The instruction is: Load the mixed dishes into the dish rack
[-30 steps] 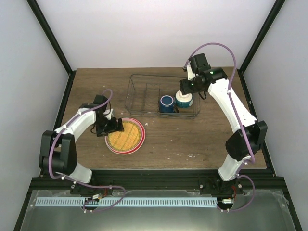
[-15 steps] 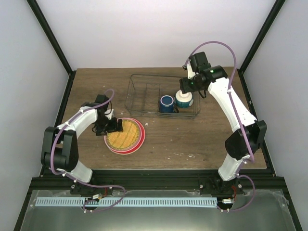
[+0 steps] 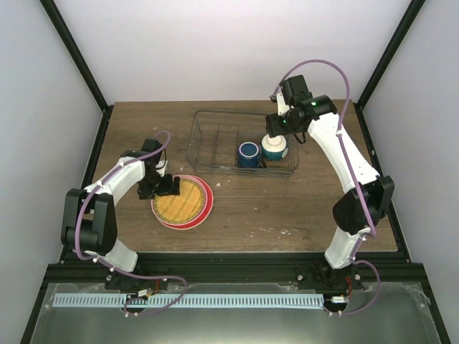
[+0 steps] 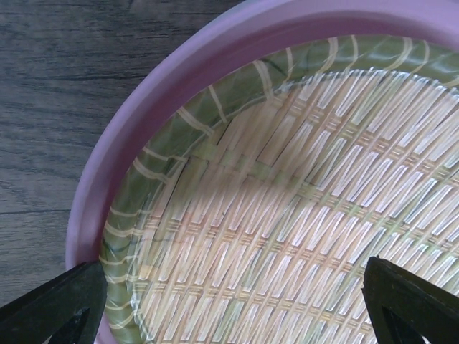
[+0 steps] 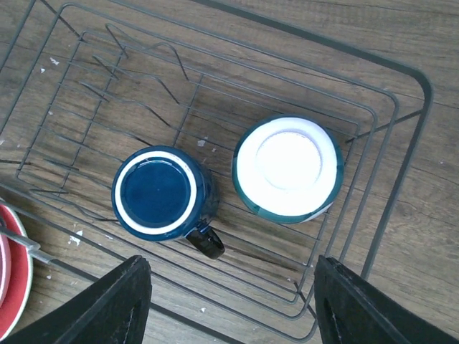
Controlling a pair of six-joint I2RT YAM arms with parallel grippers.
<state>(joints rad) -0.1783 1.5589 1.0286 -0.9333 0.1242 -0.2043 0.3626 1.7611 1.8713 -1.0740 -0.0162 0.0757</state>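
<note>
The woven-pattern plate (image 3: 181,201) lies face up on the pink plate (image 3: 204,212), left of centre on the table. My left gripper (image 3: 165,187) hovers open over their left edge; in its wrist view the woven plate (image 4: 301,208) fills the frame inside the pink plate's rim (image 4: 136,100), between the wide-apart fingertips (image 4: 57,308). The dish rack (image 3: 211,140) stands at the back. In it, bottoms up, sit the dark blue mug (image 3: 249,154) and the cream and teal bowl (image 3: 274,148). My right gripper (image 3: 275,132) hangs open above the bowl (image 5: 288,166) and mug (image 5: 156,192), holding nothing.
The rack's left half (image 5: 122,79) holds only wire dividers. The brown wooden table (image 3: 287,208) has a few white crumbs near its front. Black frame posts and white walls close in the sides and back.
The stacked plates have slid a little to the left together with my left gripper. My right gripper has stayed almost still above the bowl.
</note>
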